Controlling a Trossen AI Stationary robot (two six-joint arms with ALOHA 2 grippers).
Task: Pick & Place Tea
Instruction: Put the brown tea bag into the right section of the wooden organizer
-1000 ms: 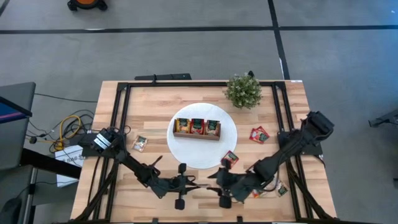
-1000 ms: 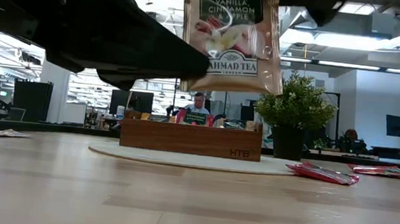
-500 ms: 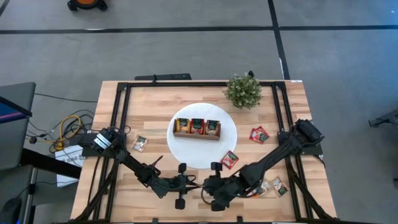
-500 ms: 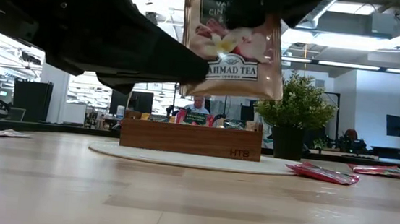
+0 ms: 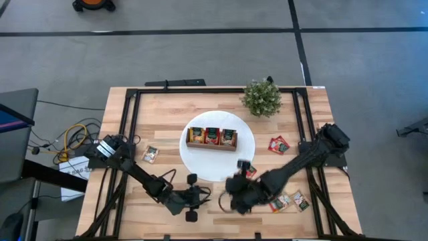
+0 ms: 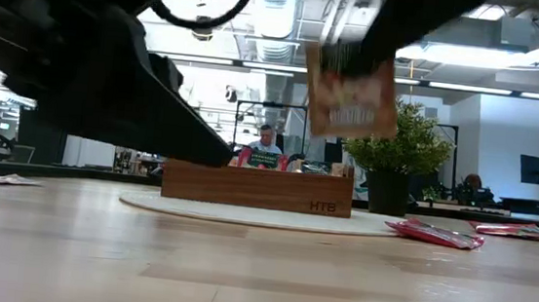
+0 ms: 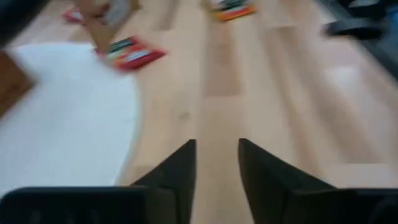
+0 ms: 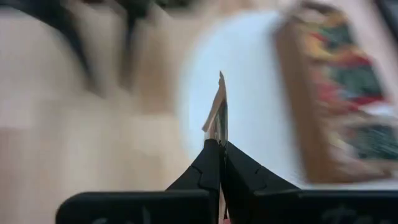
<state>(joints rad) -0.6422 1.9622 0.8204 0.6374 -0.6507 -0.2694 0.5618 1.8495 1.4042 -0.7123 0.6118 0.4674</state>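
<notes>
A beige tea sachet hangs in the air near the table's front, with my right gripper shut on it; the right wrist view shows it edge-on. My left gripper stands open just left of it, low over the wood, with nothing between its fingers. In the high view the two grippers face each other, left and right. The wooden box with sachets upright in its compartments sits on the white disc. My right gripper pinches the sachet between its two fingers at the upper edge, coming from above at a slant. The sachet sticks out past the fingertips. It hangs below them slightly tilted, clear of the table.
A red sachet lies at the disc's near right rim. Two red ones lie right of the disc, more at the front right, one at the left. A small green plant stands at the back.
My left gripper has opened and let go of the sachet, tipping a little while staying in place. My right gripper has shut on the sachet's top and carried it away from the left gripper toward the far edge, turning as it went; the sachet now hangs tilted.
</notes>
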